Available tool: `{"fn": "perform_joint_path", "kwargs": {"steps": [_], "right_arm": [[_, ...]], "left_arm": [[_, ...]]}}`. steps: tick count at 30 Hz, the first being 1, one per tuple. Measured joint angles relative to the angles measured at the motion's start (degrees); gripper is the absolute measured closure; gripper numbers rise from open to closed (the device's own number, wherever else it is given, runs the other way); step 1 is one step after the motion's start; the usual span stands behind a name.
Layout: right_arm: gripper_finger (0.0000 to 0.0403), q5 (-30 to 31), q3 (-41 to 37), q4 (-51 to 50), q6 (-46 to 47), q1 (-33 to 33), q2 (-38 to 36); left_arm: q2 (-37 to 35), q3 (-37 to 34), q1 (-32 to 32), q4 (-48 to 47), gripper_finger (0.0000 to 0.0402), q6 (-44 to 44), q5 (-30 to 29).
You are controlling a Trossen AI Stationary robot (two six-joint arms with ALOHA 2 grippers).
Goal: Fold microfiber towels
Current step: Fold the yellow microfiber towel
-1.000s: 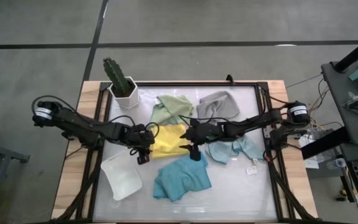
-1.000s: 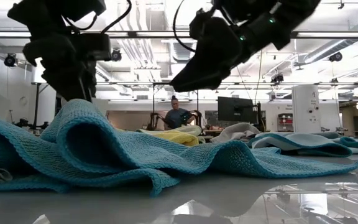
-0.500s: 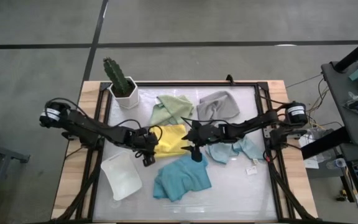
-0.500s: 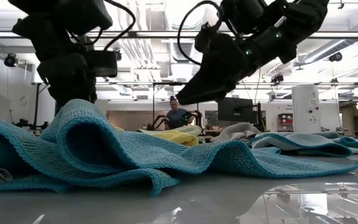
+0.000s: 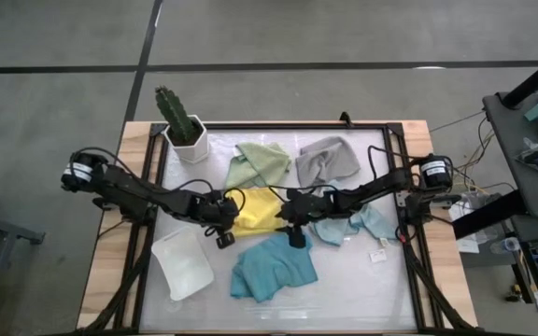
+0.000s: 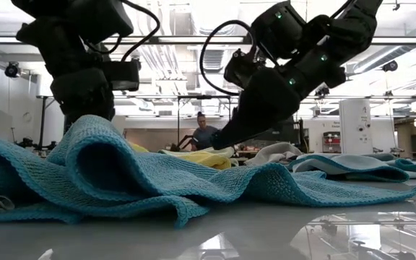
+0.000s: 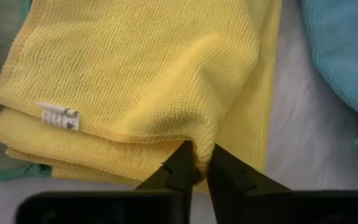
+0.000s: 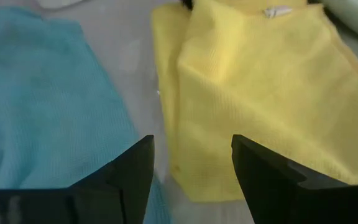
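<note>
Since a second ago, the left hand [image 7: 196, 167] has narrowed from wide to pinched on an edge fold of the yellow towel [image 5: 255, 210], while the right hand [image 8: 191, 165] has dropped lower over that towel's other edge, fingers spread wide and holding nothing. Both meet mid-worktop [image 5: 362, 289].

From the low view, the teal towel [image 6: 121, 173] fills the foreground and hides most of the yellow one. The pale blue towel [image 5: 353, 224] lies partly under the right arm. Sage green [image 5: 260, 161] and grey [image 5: 330, 157] towels sit toward the far edge. A white tray [image 5: 183, 264] rests near the left front corner, a potted cactus [image 5: 181, 121] at the far left corner. Behind, a person [image 6: 206, 133] sits in the room.
</note>
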Motion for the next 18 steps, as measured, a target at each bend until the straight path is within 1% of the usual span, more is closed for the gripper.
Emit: {"fn": "perform_joint_path", "kwargs": {"steps": [2, 7, 13, 16, 18], "right_arm": [[0.021, 0.13, 0.0, -0.5, -0.32, -0.06, 0.02], [0.0244, 0.58, 0.0, -0.3, -1.47, -0.07, 0.33], [0.029, 0.76, 0.0, 0.36, -1.76, -0.07, 2.15], [0.0316, 1.34, 0.0, 0.12, -1.07, -0.07, 3.05], [0.0338, 2.78, 0.0, 0.13, -0.48, -0.07, 3.19]], "left_arm": [[-0.38, 0.0, 0.0, -0.05, 0.0396, 0.03, 0.0], [-0.7, 0.08, 0.0, -0.06, 0.04, 0.11, 0.18], [-0.88, 0.44, 0.0, -0.14, 0.0401, 0.15, 1.18], [-2.15, 0.48, 0.0, -0.35, 0.0401, 0.14, 2.86], [-3.43, 0.48, -0.09, -1.34, 0.0401, 0.13, 3.17]]}}
